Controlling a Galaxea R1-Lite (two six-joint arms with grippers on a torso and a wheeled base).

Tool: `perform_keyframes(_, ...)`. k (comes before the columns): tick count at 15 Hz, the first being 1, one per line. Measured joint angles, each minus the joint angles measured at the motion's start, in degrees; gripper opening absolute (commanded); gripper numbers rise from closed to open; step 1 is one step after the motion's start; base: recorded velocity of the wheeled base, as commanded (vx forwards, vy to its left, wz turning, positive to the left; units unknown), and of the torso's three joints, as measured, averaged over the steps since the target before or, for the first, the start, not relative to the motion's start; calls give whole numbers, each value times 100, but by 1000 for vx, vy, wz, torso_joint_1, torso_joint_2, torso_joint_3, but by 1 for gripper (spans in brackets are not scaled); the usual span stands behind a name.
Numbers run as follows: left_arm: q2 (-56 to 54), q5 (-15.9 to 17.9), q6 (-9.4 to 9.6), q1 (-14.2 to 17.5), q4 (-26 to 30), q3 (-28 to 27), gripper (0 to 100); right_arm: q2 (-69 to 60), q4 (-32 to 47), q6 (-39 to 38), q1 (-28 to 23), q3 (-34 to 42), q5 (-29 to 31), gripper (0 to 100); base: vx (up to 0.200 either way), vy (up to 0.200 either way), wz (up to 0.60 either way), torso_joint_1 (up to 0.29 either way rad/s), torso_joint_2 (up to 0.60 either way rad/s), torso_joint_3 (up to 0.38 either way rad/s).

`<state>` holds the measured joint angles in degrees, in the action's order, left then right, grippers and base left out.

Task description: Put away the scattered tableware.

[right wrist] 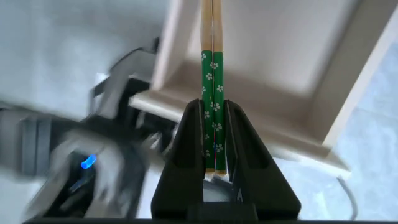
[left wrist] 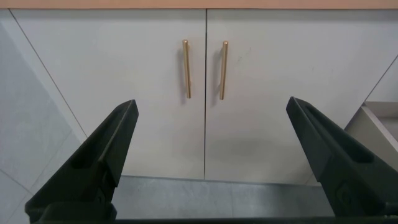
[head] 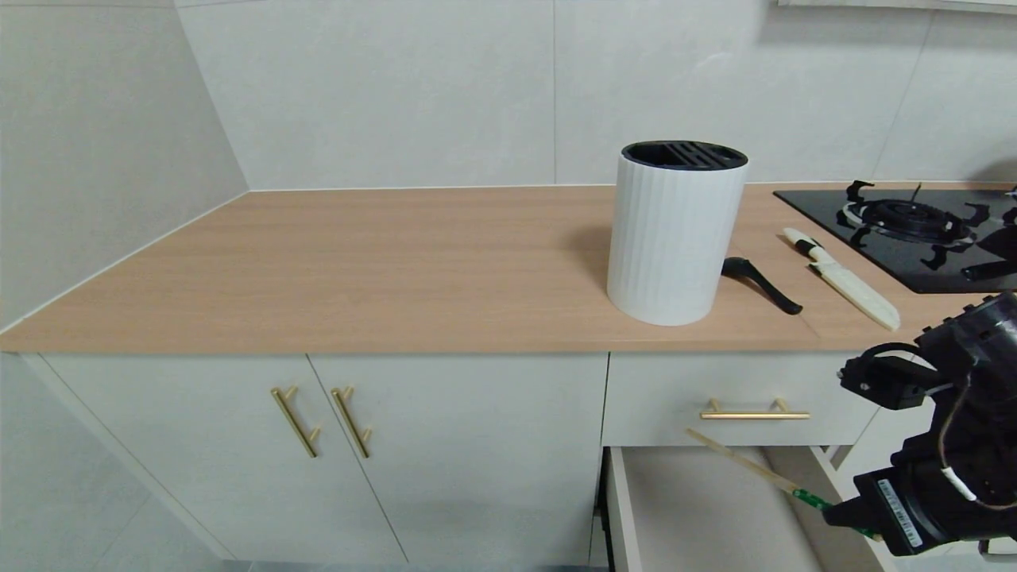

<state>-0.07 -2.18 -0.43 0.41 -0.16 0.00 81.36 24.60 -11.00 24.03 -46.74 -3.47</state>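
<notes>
Over the open white drawer (head: 621, 508), low right: right gripper (right wrist: 214, 111) clamped on a pair of wooden chopsticks with green flowered ends (right wrist: 211, 37). Step looks like stowing; next, lower between the drawer's side walls, then release. Room inside looks ample. Left gripper (left wrist: 211, 104) spread wide, facing white cabinet doors (left wrist: 124, 93).

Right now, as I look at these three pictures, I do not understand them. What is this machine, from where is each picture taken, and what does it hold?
It is a two-armed robot at a kitchen counter. The wide picture comes from its head, and the other two from cameras on its wrists. On the counter stands a white knife holder, with a black utensil and a pale knife beside it. The right gripper is shut on a pair of chopsticks above an open drawer. The left gripper is open, facing cabinet doors.
</notes>
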Motion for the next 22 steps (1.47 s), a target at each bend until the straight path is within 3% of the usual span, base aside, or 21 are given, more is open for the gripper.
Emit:
perform_keyframes(4,0,0,0,0,-5,-5,100,255,-273,0,77,306,0,0,0,0,0,-68,179,113)
perform_keyframes(17,0,0,0,0,2,0,100,614,-352,-6,127,324,33,0,0,0,0,-130,443,299)
perform_keyframes(22,0,0,0,0,0,0,100,483,-756,-50,127,339,35,0,0,0,0,-18,70,47)
